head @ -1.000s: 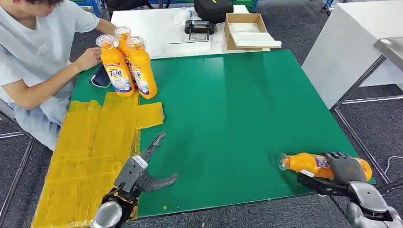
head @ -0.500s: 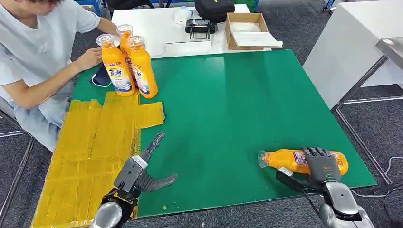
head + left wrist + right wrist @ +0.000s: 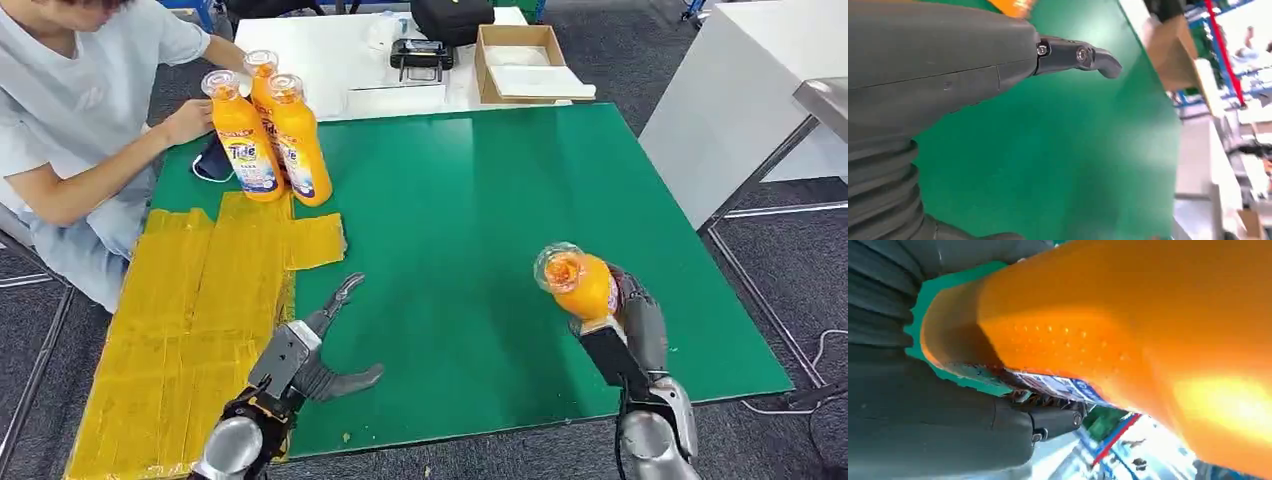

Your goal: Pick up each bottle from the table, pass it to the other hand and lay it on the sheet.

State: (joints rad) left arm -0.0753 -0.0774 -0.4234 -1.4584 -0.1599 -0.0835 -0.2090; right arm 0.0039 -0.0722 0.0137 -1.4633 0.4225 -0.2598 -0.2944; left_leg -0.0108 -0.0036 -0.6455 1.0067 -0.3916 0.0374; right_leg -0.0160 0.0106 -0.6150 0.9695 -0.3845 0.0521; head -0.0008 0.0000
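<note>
My right hand (image 3: 640, 325) grips an orange bottle (image 3: 575, 280) and holds it raised above the green table (image 3: 480, 200), its clear cap tipped toward the camera. In the right wrist view the same bottle (image 3: 1128, 340) looms close, with my right hand (image 3: 963, 430) wrapped around it. My left hand (image 3: 320, 355) hovers open over the table beside the yellow sheet (image 3: 200, 310); its fingers are spread and hold nothing. The left wrist view shows my left hand (image 3: 998, 65) with one dark finger stretched over the green surface. Three orange bottles (image 3: 265, 135) stand upright at the sheet's far end.
A person (image 3: 80, 120) sits at the table's left, one hand resting near the standing bottles. A dark phone-like object (image 3: 210, 162) lies next to them. A cardboard box (image 3: 520, 62) and black devices (image 3: 422, 55) sit on the white table behind. A white cabinet (image 3: 740, 100) stands right.
My right hand has lifted the bottle off the table near the right front edge and carried it left, tipping it up. My left hand has shifted slightly toward the table's middle.
</note>
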